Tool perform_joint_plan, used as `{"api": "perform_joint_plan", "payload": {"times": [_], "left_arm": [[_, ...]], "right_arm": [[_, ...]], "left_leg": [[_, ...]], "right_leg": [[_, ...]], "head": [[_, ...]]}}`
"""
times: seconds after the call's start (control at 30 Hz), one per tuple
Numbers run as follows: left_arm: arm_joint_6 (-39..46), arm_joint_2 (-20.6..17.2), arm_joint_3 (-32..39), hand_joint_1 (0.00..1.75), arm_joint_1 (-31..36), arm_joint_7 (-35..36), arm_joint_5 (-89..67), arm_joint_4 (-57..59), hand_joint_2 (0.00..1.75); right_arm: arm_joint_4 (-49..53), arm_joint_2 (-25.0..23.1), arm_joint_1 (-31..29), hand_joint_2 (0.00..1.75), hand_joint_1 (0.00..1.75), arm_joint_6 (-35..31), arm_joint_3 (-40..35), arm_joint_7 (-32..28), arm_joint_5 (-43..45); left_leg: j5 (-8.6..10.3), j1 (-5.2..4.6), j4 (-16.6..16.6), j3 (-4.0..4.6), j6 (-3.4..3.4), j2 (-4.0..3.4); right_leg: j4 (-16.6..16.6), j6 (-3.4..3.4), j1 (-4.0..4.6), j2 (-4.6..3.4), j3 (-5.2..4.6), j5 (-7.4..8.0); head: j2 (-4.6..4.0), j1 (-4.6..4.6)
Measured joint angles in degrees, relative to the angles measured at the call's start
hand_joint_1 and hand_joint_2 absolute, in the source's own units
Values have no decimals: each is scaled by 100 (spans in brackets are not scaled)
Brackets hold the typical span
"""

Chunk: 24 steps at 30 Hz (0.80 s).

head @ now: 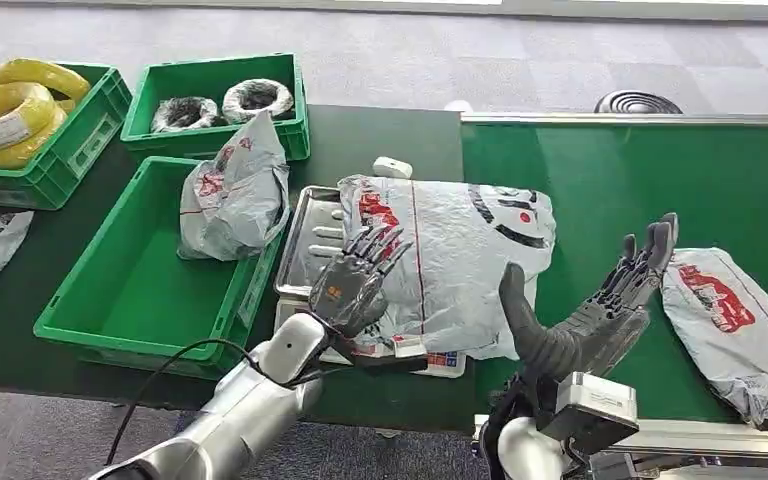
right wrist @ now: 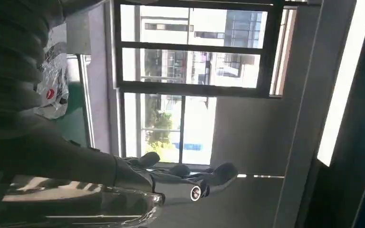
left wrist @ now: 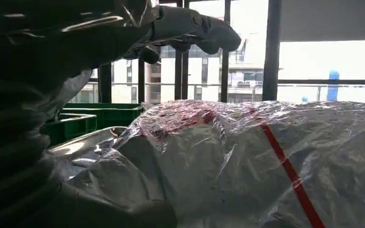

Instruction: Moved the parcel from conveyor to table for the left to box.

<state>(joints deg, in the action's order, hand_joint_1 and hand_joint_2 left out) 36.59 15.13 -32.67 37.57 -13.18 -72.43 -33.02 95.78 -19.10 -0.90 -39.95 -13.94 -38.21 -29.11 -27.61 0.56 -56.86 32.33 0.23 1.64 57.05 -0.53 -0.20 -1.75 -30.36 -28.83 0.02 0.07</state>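
Note:
A large grey parcel (head: 460, 255) with red and black print lies on a metal tray (head: 305, 235) on the dark table, beside the conveyor's end. My left hand (head: 355, 280) hovers over the parcel's near left part with its fingers spread. In the left wrist view the fingers (left wrist: 190, 35) arch above the crinkled parcel (left wrist: 266, 166) with a gap between. Over the near edge of the green conveyor (head: 610, 180), my right hand (head: 600, 300) is raised with fingers apart and holds nothing. The green box (head: 130, 300) stands left of the tray.
A second grey parcel (head: 735, 325) lies on the conveyor at the right. Another parcel (head: 235, 195) leans against the green box's far right corner. Behind stand a crate of yellow coils (head: 20, 110) and a crate of wrapped coils (head: 220, 100). A small white object (head: 392, 167) sits behind the tray.

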Motion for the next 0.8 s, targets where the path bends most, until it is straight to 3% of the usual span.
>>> {"api": "perform_joint_plan", "payload": {"times": [0.1, 0.63, 0.67, 0.7, 0.73, 0.8], "left_arm": [[-363, 31, 129, 0, 141, -266, 277, 350, 175], [-640, 129, 137, 0, 171, -56, 128, 653, 175], [-701, 142, 122, 52, 170, -19, 118, 688, 175], [-736, 155, 113, 138, 170, 5, 118, 715, 175], [-762, 166, 105, 157, 170, 16, 118, 745, 175], [-793, 173, 98, 168, 167, 18, 122, 785, 175]], "right_arm": [[0, 9, -12, 175, 0, 0, -7, 7, 33], [0, 22, -48, 175, 0, 0, -9, -17, 57], [0, 26, -60, 175, 0, 0, -7, -17, 57], [0, 31, -68, 175, 0, 0, -7, -17, 57], [0, 33, -73, 175, 0, 0, -4, -17, 59], [0, 33, -84, 175, 0, 0, 0, -17, 59]], "left_leg": [[0, 0, 1, -33, 0, 0], [3, 0, 3, -79, 0, 0], [2, -1, 3, -82, 0, -4], [2, -1, 3, -81, 0, -9], [2, -2, 3, -82, 0, -10], [3, -1, 3, -83, -1, -6]], "right_leg": [[-1, 0, 0, 1, 33, -1], [-3, 1, 0, 1, 80, 1], [-3, 7, 1, -1, 80, 5], [-3, 10, 1, -3, 79, 7], [-3, 11, 2, -4, 78, 8], [-3, 11, 3, -3, 78, 8]], "head": [[0, 2], [0, 2], [0, 0], [0, 2], [0, 0], [0, 0]]}}
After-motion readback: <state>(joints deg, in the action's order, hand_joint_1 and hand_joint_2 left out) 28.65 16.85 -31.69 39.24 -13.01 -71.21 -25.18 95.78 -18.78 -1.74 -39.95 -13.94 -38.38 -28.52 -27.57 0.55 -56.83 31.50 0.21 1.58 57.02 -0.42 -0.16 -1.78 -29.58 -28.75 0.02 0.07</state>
